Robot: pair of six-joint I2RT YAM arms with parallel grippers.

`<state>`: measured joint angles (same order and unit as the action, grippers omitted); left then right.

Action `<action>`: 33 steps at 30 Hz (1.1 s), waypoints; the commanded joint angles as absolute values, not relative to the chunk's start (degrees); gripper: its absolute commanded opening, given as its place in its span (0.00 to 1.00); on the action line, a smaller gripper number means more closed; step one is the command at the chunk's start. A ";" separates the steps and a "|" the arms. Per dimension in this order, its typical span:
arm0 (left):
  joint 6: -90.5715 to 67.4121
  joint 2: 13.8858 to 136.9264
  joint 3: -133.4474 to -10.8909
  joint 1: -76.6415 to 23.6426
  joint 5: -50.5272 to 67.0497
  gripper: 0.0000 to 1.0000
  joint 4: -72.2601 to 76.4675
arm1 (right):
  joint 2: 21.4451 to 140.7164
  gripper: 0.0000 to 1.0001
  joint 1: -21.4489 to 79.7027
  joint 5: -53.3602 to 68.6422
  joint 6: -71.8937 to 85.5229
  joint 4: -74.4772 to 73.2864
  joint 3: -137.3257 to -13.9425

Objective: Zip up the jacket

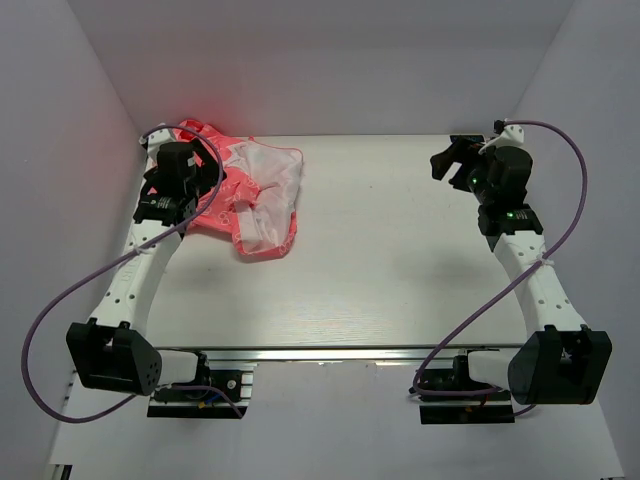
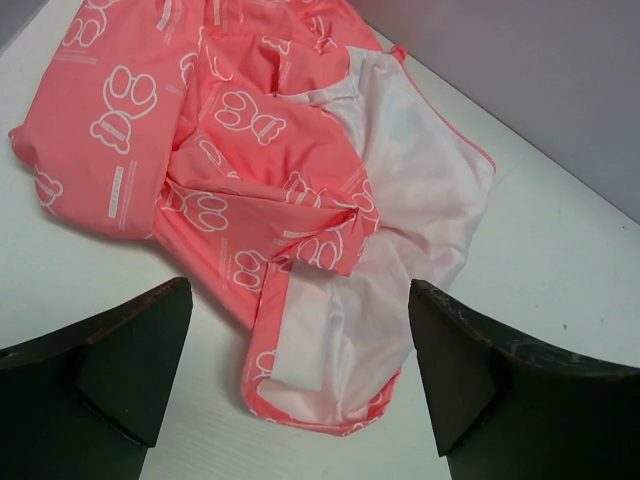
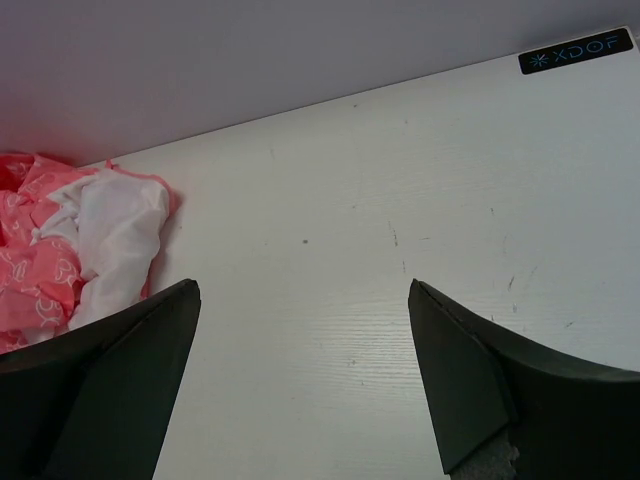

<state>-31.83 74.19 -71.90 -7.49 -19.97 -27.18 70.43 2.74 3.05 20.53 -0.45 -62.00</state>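
Note:
The coral-pink jacket (image 1: pixel 255 200) lies crumpled at the table's back left, its white lining turned outward on the right side. In the left wrist view the jacket (image 2: pixel 260 150) shows a white printed pattern and a folded hem near the fingers; I cannot make out its zipper. My left gripper (image 1: pixel 207 165) hovers over the jacket's left part, open (image 2: pixel 300 290), with nothing between its fingers. My right gripper (image 1: pixel 448 160) stands open (image 3: pixel 303 285) at the back right above bare table, far from the jacket (image 3: pixel 60 260), which shows at that view's left edge.
The white table (image 1: pixel 400 250) is enclosed by a back wall (image 1: pixel 330 70) and side walls close to both arms. A purple cable (image 1: pixel 70 300) loops off each arm. A black XDOF label (image 3: pixel 575 50) sits at the table's far edge.

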 commanded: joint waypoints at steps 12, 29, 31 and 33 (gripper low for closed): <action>-29.71 89.88 -84.89 -6.51 -20.92 0.98 -29.54 | 74.35 0.89 2.72 0.61 17.67 -10.80 -67.84; -25.93 139.21 -127.17 -4.04 -5.45 0.98 -31.46 | 80.68 0.89 2.72 9.32 16.00 -17.40 -71.63; -26.28 140.18 -126.92 -3.96 -5.45 0.98 -31.73 | 80.60 0.89 2.72 8.97 15.65 -18.19 -71.72; -26.28 139.75 -124.55 -3.96 -4.40 0.72 -30.16 | 80.60 0.89 2.72 9.05 15.65 -18.19 -71.37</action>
